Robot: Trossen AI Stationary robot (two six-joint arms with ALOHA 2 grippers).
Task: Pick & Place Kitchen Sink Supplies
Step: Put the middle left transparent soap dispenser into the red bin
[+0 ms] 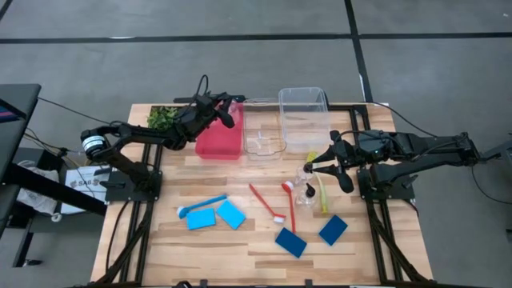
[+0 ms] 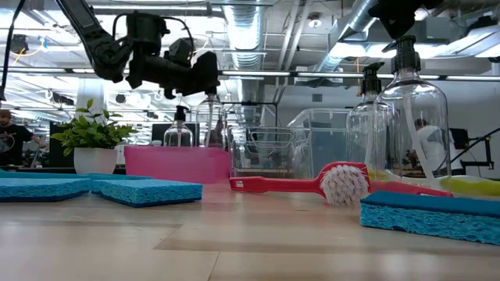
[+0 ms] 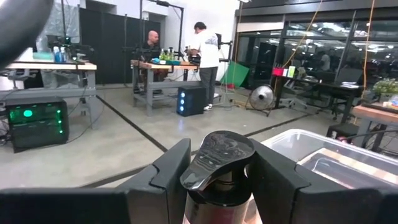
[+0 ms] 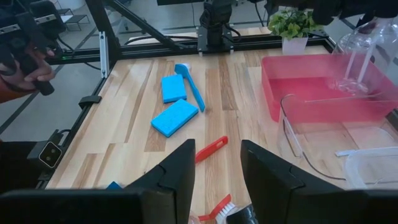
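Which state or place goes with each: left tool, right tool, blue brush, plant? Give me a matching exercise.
1 left tool
2 right tool
3 blue brush
4 potted plant

A beside a light-blue sponge
B open, above the standing pump bottles
C shut on a pump bottle over the pink bin
D table corner

Pairs: 1-C, 2-B, 3-A, 4-D

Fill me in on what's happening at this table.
The left pincer holds a clear pump bottle by its black top over the pink bin. The right pincer hovers open above two more bottles on the table. Sponges and brushes lie unsorted on the wood.
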